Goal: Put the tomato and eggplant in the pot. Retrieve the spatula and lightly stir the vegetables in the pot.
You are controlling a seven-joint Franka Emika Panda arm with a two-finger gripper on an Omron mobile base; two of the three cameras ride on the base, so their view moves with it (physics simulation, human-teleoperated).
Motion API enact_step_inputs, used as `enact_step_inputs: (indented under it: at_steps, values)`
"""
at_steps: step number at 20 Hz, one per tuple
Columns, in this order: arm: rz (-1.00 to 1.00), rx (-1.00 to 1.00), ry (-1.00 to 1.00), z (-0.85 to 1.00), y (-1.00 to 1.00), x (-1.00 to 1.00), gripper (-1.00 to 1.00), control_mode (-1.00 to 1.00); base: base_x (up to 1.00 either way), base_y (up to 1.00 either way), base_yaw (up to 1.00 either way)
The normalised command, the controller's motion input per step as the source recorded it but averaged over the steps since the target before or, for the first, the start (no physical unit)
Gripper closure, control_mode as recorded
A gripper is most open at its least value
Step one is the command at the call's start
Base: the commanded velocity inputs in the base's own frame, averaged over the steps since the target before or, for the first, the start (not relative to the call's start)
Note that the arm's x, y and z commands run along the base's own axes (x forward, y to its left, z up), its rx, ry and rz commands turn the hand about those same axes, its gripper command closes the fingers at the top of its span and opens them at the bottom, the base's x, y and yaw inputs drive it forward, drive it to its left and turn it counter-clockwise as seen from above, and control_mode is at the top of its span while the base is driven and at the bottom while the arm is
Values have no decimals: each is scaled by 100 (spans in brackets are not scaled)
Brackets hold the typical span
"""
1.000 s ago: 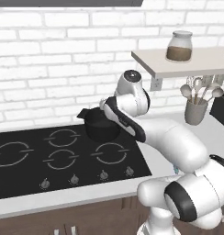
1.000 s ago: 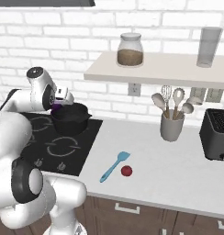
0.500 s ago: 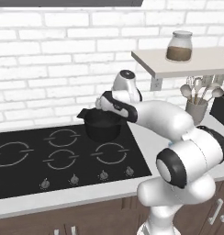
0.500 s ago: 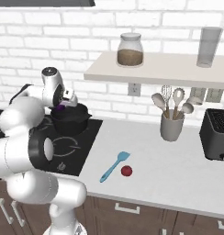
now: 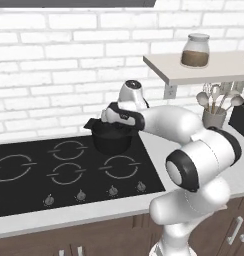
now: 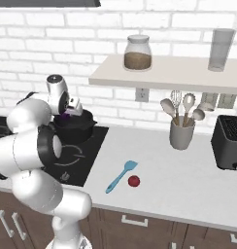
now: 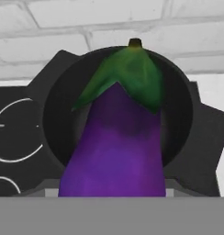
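pot [image 7: 54, 114] mouth open, eggplant [image 7: 116, 147] overhead

White brick wall [image 6: 38, 29] behind my counter; pale countertop [image 6: 188, 180] over dark wood cabinets [image 6: 140, 228]. Black cooktop [image 5: 54, 175] set in counter at left, burner rings and front knobs visible. Pale shelf [image 6: 164, 73] on wall carries brown-filled jar [image 6: 137, 52] and tall glass [image 6: 221, 48]. Wall outlet [image 6: 143, 94] below shelf. Grey utensil cup [image 6: 181, 135] beside black toaster [image 6: 229, 142]. Dark hood edge [image 6: 42, 3] above
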Motion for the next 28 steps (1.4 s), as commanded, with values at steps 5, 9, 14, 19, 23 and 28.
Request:
enact_step_inputs:
  at_steps: [5, 9, 14, 19, 23, 28]
  values:
    - [0, 0, 3, -20, 3, 27, 100, -100, 0, 0, 0]
    - [0, 0, 5, -19, 1, 19, 100, -100, 0, 0, 0]
    - [0, 0, 0, -24, 0, 9, 100, -100, 0, 0, 0]
    - [0, 0, 0, -24, 0, 2, 100, -100, 0, 0, 0]
    - [0, 0, 0, -24, 2, 5, 100, -100, 0, 0, 0]
    - [0, 0, 0, -23, 7, 13, 100, -100, 0, 0, 0]
